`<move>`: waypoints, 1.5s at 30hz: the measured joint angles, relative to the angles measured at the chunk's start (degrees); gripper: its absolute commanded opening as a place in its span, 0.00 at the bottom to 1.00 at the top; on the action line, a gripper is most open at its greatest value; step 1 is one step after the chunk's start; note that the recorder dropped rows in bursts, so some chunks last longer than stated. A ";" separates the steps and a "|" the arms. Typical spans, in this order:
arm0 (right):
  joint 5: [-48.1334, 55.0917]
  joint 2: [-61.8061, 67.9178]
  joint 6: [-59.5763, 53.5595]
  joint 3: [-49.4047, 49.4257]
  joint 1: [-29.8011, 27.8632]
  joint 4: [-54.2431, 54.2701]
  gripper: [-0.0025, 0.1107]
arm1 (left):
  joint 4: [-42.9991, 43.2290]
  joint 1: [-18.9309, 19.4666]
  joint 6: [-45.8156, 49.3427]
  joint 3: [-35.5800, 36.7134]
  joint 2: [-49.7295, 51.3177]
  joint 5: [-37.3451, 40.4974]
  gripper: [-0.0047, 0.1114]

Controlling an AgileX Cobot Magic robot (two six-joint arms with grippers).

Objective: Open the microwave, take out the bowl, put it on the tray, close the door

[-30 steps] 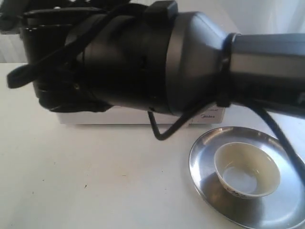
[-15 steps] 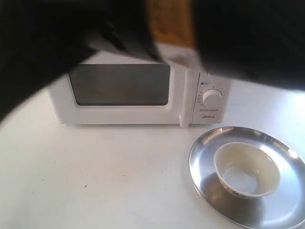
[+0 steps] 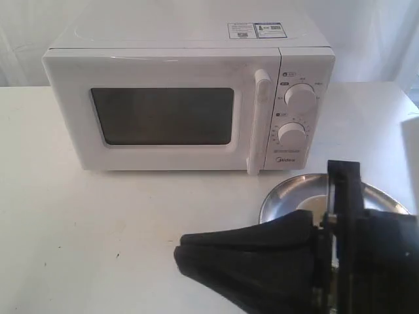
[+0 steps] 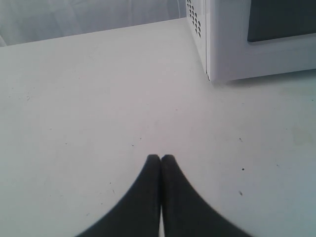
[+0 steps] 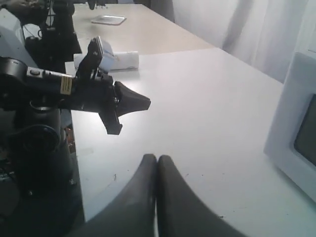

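The white microwave [image 3: 190, 98] stands at the back of the table, its door [image 3: 163, 124] closed and the bar handle [image 3: 260, 121] upright. In front of it to the right lies the steel tray [image 3: 286, 194], mostly hidden behind my right arm. Only a cream sliver of the bowl [image 3: 313, 207] shows on the tray. My right gripper [image 3: 180, 256] hangs close to the camera, shut and empty, pointing left over the table's front. In its own view the right gripper [image 5: 157, 157] is shut. My left gripper [image 4: 161, 157] is shut and empty above bare table, well away from the microwave.
The right wrist view shows the left arm [image 5: 84, 91] reaching over the table's edge and a second table [image 5: 138, 29] beyond with a flat white object on it. A white curtain hangs behind the microwave. A pale part of my right arm shows at the right edge [image 3: 411, 157].
The dark arm that blocked the microwave has swung down to the lower right. The microwave front is now in full view, and the arm now covers most of the tray and bowl.
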 measured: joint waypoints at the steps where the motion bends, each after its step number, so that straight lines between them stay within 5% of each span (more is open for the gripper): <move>1: 1.21 -1.30 1.36 0.00 0.00 0.10 0.02 | 0.00 0.00 0.00 0.00 0.00 0.00 0.04; 9: 17.93 -4.38 6.05 0.76 -2.05 -5.45 0.02 | 0.00 0.00 0.00 0.00 0.00 0.00 0.04; 26: 6.20 -37.74 11.78 23.63 -52.71 -10.66 0.02 | 0.00 0.00 0.00 0.00 0.00 0.00 0.04; 38: 2.99 -42.74 12.85 30.30 -71.02 -10.55 0.02 | 0.00 0.00 0.00 0.00 0.00 0.00 0.04; 45: 1.43 -42.74 12.85 31.06 -74.68 -10.55 0.02 | 0.00 0.00 0.00 0.00 0.00 0.00 0.04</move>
